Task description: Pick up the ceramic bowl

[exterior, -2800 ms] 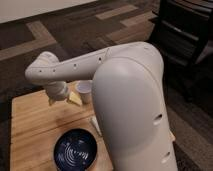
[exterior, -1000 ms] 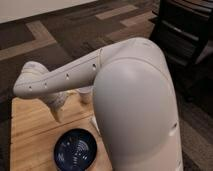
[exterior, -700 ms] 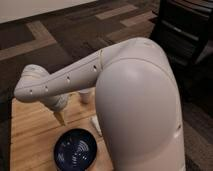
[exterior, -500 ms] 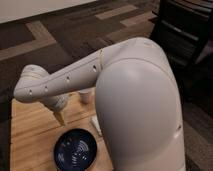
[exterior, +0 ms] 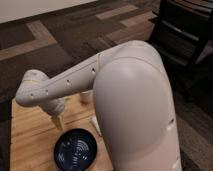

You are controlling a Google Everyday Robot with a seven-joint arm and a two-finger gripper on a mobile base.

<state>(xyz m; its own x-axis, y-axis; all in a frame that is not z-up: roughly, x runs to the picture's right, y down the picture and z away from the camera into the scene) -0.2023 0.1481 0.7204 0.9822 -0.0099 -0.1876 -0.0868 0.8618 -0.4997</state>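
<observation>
we're above the wooden tabletop point(exterior: 30, 135), gripper point(exterior: 58, 121) spread wide and holding nothing, hanging just behind the far rim of the glossy dark navy ceramic bowl with white swirl lines point(exterior: 76, 150), which sits near the front edge. best bet: drop straight down so one finger goes inside the rim, one outside, then pinch. small white cup point(exterior: 86, 96) sits behind, clear of the path; our own bulky white arm point(exterior: 132, 110) hides the table's right side

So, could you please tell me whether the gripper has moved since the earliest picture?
Yes. The gripper has come down and toward the ceramic bowl, moving away from the far edge of the wooden table; it now hangs just above the bowl's rim.
</observation>
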